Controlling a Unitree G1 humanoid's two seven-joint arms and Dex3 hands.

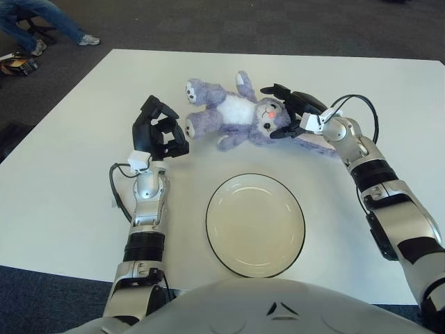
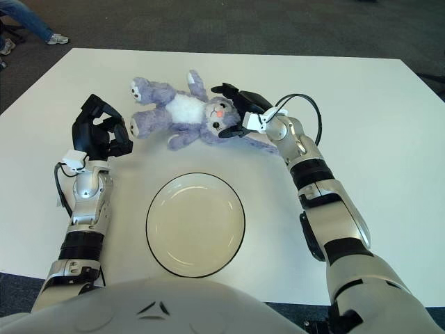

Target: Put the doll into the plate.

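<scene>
A purple and white plush doll lies on its back on the white table, just beyond the plate. The cream plate with a dark rim sits empty near the table's front edge. My right hand is at the doll's head, its fingers spread above and below the head and touching it. The doll rests on the table. My left hand is raised to the left of the doll's legs, apart from it, with fingers loosely bent and holding nothing.
A person's legs and some items on the floor show beyond the table's far left corner. Black cables loop from both wrists.
</scene>
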